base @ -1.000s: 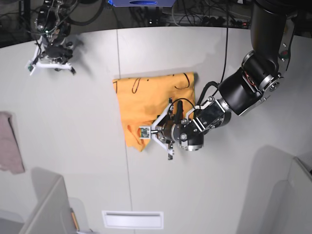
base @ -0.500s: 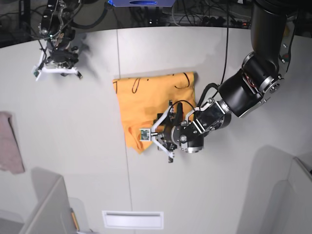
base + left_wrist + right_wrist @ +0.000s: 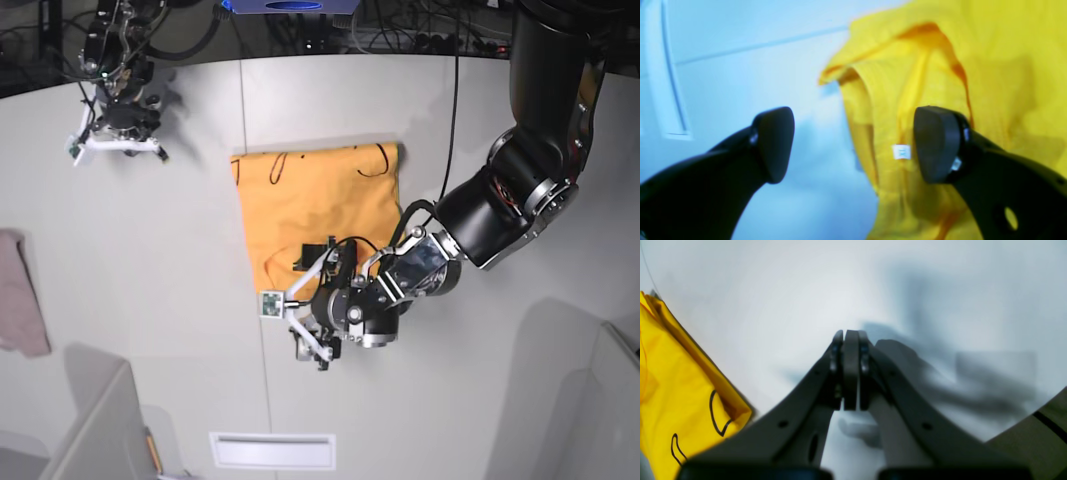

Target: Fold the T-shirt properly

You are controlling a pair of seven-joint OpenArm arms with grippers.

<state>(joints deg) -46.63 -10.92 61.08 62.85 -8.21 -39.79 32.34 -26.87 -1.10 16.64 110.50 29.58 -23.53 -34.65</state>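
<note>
The orange-yellow T-shirt [image 3: 315, 210] lies folded into a rough rectangle on the white table, black line markings along its far edge. My left gripper [image 3: 290, 322] hovers at the shirt's near left corner with its jaws wide open. In the left wrist view the gripper [image 3: 853, 145] holds nothing. The T-shirt [image 3: 973, 66] with its small white tag [image 3: 901, 151] lies loose beneath, its edge between the black fingers [image 3: 773, 143]. My right gripper [image 3: 115, 140] is far off at the table's back left, shut [image 3: 850, 370] and empty, the T-shirt [image 3: 673, 373] beside it.
A small pinkish cloth [image 3: 20, 295] lies at the table's left edge. A white slotted plate [image 3: 272, 450] sits near the front edge. Grey panels stand at the front left [image 3: 95, 420] and front right [image 3: 600, 400]. Cables run along the back.
My left gripper has opened and let go of the shirt's near corner, then moved toward the front left. The shirt's corner has dropped flat. The right arm shifted slightly toward the front right.
</note>
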